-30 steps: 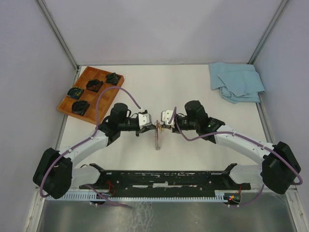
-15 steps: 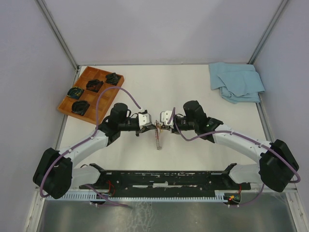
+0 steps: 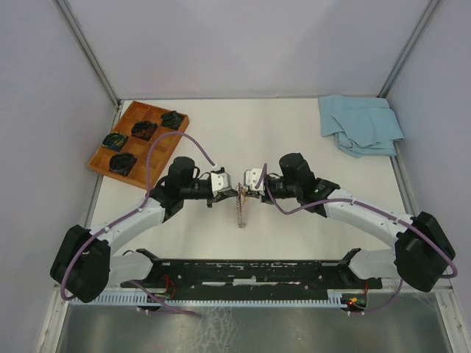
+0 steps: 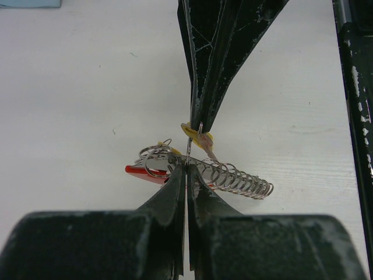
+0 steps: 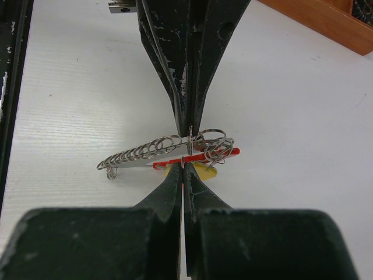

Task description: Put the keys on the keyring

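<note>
My two grippers meet tip to tip over the middle of the table. The left gripper (image 3: 234, 193) (image 4: 187, 164) is shut on the thin metal keyring (image 4: 188, 149) (image 5: 191, 137), which stands on edge between the two sets of tips. Facing it, the right gripper (image 3: 249, 193) (image 5: 183, 165) is shut at the yellow head of a key (image 4: 195, 136) (image 5: 202, 171). From the ring run the red strap (image 4: 141, 171) (image 5: 224, 153) and the silver chain of loops (image 4: 242, 179) (image 5: 137, 153) (image 3: 240, 213), which hangs down below the grippers. Any other keys are too small to make out.
A wooden tray (image 3: 99, 163) (image 5: 315, 17) with black coiled items stands at the back left. A crumpled blue cloth (image 3: 360, 123) lies at the back right. A black frame (image 3: 243, 272) runs along the near edge between the arm bases.
The right arm has edged slightly left toward the left gripper. Both grippers stay shut, and the chain has barely shifted.
</note>
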{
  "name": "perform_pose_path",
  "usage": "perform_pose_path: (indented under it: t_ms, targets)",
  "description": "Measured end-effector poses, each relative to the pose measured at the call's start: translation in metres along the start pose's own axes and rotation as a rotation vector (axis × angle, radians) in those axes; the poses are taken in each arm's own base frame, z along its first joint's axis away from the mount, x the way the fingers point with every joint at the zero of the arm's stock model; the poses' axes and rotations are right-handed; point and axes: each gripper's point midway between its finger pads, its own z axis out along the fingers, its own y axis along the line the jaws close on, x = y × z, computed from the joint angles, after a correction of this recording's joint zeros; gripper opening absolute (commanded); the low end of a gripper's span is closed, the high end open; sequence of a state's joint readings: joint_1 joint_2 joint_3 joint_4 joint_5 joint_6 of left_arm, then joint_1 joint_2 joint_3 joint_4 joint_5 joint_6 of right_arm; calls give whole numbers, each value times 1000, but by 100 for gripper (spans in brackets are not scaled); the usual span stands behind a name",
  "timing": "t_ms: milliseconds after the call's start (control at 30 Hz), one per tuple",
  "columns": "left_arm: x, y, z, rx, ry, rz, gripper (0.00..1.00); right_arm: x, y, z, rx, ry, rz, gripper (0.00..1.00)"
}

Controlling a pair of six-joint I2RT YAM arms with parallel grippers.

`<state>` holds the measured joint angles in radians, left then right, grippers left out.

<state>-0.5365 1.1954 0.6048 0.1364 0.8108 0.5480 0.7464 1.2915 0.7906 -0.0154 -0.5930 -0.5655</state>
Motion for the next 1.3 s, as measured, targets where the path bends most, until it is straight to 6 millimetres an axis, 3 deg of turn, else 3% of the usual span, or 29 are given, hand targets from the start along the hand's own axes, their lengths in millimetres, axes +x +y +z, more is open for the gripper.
perform_pose_path:
  t_ms: [1300]
  targets:
    - [0,0,0,0,1,-1,3,-2,-6,0,29,1,-25,1]
